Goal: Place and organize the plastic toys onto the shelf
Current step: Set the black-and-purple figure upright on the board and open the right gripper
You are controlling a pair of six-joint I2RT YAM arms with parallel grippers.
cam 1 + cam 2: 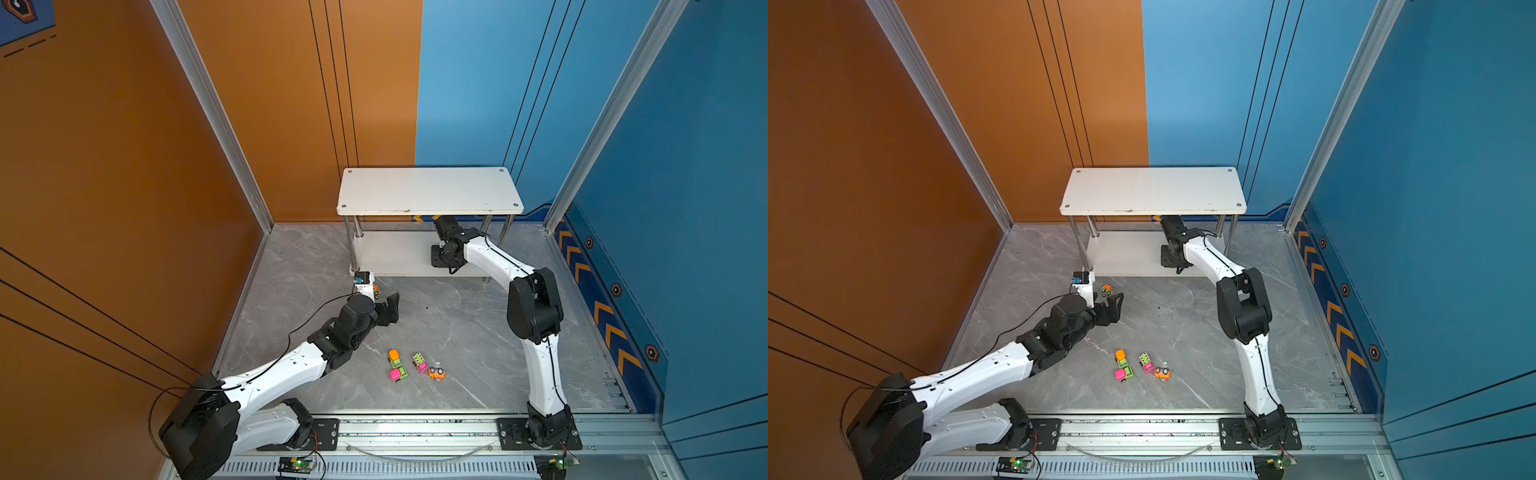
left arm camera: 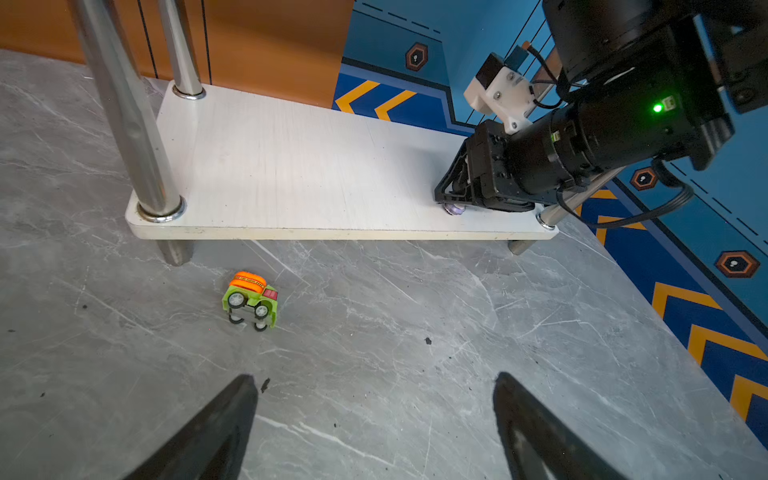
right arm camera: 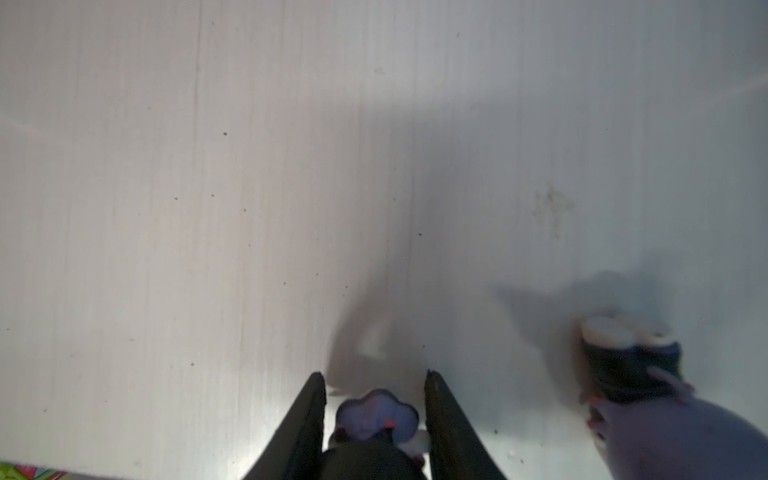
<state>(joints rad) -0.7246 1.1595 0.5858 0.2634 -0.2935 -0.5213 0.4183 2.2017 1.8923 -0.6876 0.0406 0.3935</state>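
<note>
Right claw (image 3: 374,374) pinching black-and-lilac figurine (image 3: 376,415) on shelf (image 3: 249,166) lower board, left claw (image 2: 374,376) wide above floor (image 2: 415,299) near green car (image 2: 251,301)

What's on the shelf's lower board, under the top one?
On the lower board: the right pincer with a figurine between its jaws, and a second figurine beside it. From above, the right arm hides both figurines.
</note>
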